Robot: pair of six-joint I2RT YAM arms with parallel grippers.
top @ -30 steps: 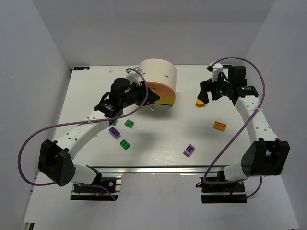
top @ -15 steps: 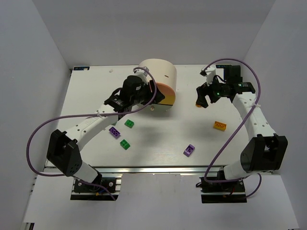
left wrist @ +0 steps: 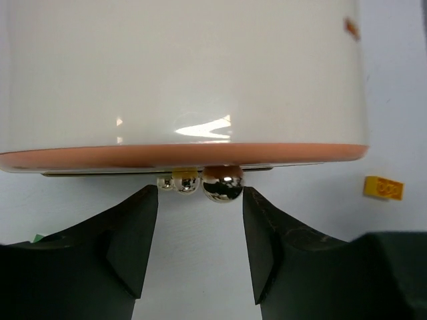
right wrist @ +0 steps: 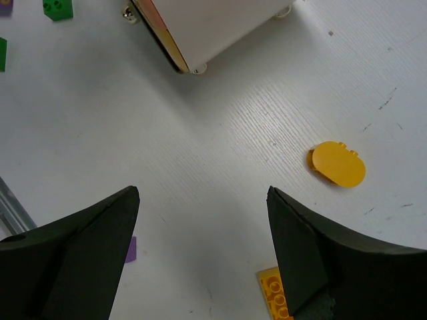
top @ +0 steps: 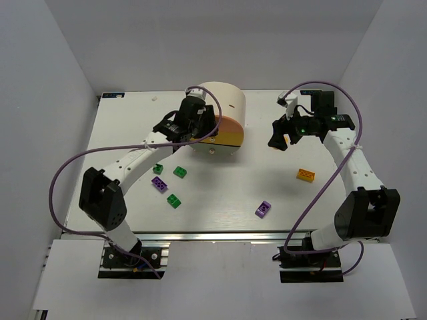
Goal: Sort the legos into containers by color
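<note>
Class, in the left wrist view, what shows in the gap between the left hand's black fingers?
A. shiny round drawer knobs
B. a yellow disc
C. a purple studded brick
A: the shiny round metal knobs sit between the fingertips of the open left hand, at the front of the cream cylindrical drum-shaped cabinet.

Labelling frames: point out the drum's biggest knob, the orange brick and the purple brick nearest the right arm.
biggest knob [left wrist: 222,185]: left wrist view, its rounded front.
orange brick [top: 306,175]: top view, its studded top.
purple brick [top: 263,209]: top view, its middle.
</note>
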